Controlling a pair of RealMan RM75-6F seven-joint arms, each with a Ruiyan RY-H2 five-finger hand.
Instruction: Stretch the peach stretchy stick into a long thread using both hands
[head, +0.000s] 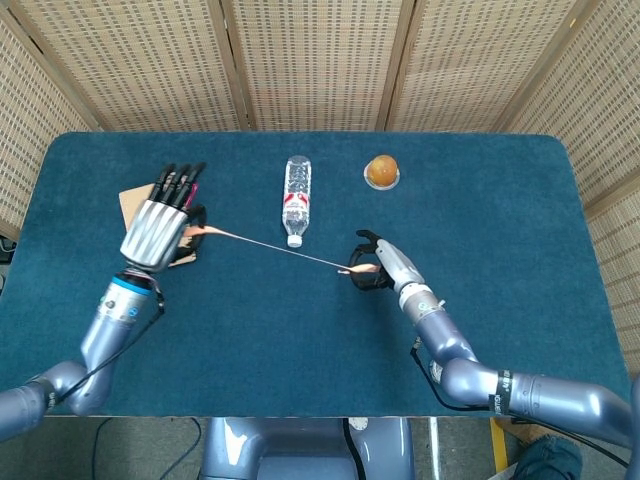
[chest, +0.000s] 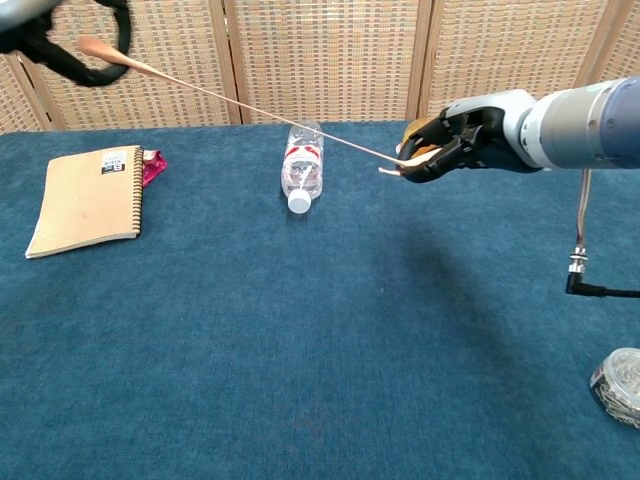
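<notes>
The peach stretchy stick (head: 270, 247) is pulled into a thin taut thread (chest: 250, 108) above the blue table. My left hand (head: 160, 222) pinches its thicker left end over the notebook; in the chest view only the fingers (chest: 95, 40) show at the top left corner. My right hand (head: 378, 266) pinches the other end right of the table's centre, also seen as the right hand (chest: 450, 143) in the chest view. The thread slopes down from left to right and passes just in front of the bottle's cap end.
A plastic water bottle (head: 297, 198) lies at the back centre. A tan spiral notebook (chest: 88, 198) with a pink packet (chest: 152, 165) behind it lies at the left. An orange jelly cup sits at the back right. A clear tub of small metal clips lies at the front right.
</notes>
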